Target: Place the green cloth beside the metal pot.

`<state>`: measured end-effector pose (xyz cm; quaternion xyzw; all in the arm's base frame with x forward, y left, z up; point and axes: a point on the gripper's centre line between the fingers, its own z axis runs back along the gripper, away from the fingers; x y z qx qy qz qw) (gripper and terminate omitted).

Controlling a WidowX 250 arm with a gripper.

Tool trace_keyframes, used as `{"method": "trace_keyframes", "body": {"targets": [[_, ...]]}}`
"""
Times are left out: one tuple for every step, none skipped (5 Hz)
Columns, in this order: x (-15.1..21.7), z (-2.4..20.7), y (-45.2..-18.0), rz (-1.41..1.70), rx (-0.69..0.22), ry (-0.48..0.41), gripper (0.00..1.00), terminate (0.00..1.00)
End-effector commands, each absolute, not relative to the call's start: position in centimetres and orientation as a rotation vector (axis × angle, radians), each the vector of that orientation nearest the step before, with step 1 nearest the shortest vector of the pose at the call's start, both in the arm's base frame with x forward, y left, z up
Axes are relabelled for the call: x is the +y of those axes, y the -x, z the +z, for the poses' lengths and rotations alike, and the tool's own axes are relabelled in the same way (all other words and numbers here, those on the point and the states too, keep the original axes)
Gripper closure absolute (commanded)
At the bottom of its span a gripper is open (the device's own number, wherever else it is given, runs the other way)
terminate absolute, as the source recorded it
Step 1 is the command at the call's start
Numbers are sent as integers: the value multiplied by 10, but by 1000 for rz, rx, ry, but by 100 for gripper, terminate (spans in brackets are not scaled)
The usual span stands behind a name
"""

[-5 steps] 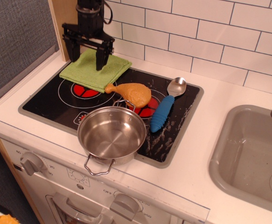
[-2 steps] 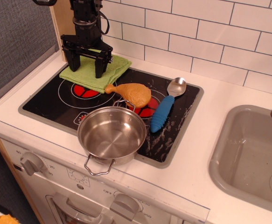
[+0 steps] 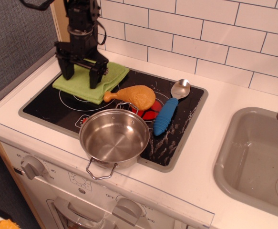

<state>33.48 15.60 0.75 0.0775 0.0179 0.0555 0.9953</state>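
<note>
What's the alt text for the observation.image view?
A black gripper stands over the green cloth at the back left of a toy stovetop. In front sit the metal pot, a toy chicken drumstick and a blue-handled spoon.

One green cloth (image 3: 90,78), one metal pot (image 3: 114,137), one toy chicken drumstick (image 3: 133,96), one blue-handled spoon (image 3: 170,108).

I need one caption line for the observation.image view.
Gripper over green cloth on the stove, metal pot in front.

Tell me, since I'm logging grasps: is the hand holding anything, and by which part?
It is holding nothing: the hand stands with fingers spread over the green cloth's middle, pressing.
</note>
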Motion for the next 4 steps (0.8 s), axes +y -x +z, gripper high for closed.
{"method": "trace_keyframes", "body": {"targets": [[164, 20, -274, 104, 57, -123, 0, 0], [166, 21, -251, 105, 90, -136, 0, 0], [163, 24, -245, 73, 114, -156, 0, 0], [155, 24, -249, 42, 115, -167, 0, 0]]}}
